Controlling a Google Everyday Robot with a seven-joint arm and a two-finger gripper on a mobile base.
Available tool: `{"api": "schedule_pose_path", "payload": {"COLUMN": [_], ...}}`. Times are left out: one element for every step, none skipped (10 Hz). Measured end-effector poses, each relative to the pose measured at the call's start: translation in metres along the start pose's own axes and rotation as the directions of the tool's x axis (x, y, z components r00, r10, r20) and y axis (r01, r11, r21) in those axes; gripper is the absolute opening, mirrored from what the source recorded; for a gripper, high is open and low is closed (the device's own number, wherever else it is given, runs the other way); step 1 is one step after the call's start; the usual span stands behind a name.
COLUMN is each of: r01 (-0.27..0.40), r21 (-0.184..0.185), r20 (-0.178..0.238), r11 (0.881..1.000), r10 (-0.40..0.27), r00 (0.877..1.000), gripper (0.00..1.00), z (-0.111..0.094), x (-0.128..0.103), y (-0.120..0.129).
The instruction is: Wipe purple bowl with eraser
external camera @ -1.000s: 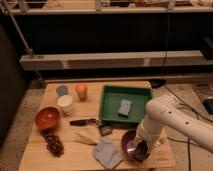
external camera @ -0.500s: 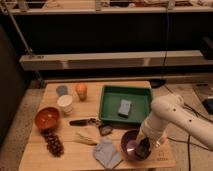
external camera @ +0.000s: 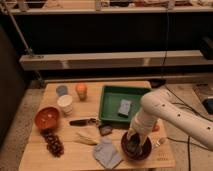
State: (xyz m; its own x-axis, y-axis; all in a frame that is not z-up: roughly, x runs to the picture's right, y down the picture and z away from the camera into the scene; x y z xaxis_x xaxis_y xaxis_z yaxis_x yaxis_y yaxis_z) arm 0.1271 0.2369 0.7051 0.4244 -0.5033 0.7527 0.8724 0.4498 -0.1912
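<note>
Purple bowl [external camera: 146,151] sits at the front right of the wooden table [external camera: 31,156], just ahead of the green tray [external camera: 112,102] and just right of a crumpled grey cloth [external camera: 107,153]. I see the white arm [external camera: 167,114] coming in from the right and bending down over it, so the gripper [external camera: 134,143] is above the bowl. Its fingers are closed. I cannot tell whether the eraser is pinched between them, since the wrist hides the tips and the bowl's inside is dark there.

Inside the tray lies a grey-blue block [external camera: 124,107], near the middle, clear of the walls. At the front left corner of the tray, on the table, I see a small dark object [external camera: 105,130] that I cannot identify, with a slim dark-handled tool [external camera: 82,121] lying just to its left. A yellowish item [external camera: 86,138] lies just in front of the tool.

Over on the left side I have an orange-red bowl [external camera: 46,119], with a bunch of dark grapes [external camera: 53,144] in front of it. A white cup [external camera: 64,103] stands behind and to the right of that bowl, a grey-blue cup [external camera: 61,90] behind the white one, and an orange [external camera: 81,90] beside it.
</note>
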Motion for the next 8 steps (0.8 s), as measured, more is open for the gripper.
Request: {"api": "schedule_pose_path", "payload": {"r01": [0.019,0.034,0.039,0.042,0.046,0.045,0.032,0.021], "r21": [-0.004,-0.014,-0.022,-0.026,-0.028,-0.028,-0.027,-0.026], "r20": [0.006,0.020,0.031,0.037,0.040,0.035,0.024,0.016], "r11": [1.000,0.999,0.999,0.999,0.999,0.999,0.999,0.999], "r10": [-0.019,-0.034,-0.039,-0.042,-0.045,-0.044,-0.032,-0.021], "r00": [1.000,0.999,0.999,0.998,0.998,0.998,0.999,1.000], "gripper": [0.10,0.10,0.10,0.10,0.10,0.10,0.10,0.10], "z": [0.004,0.013,0.018,0.020,0.019,0.014,0.007,0.002], "x": [-0.005,-0.015,-0.024,-0.030,-0.035,-0.038,-0.039,-0.038], "y": [-0.006,-0.005,0.003,0.011,0.025,0.034,0.046,0.053]}}
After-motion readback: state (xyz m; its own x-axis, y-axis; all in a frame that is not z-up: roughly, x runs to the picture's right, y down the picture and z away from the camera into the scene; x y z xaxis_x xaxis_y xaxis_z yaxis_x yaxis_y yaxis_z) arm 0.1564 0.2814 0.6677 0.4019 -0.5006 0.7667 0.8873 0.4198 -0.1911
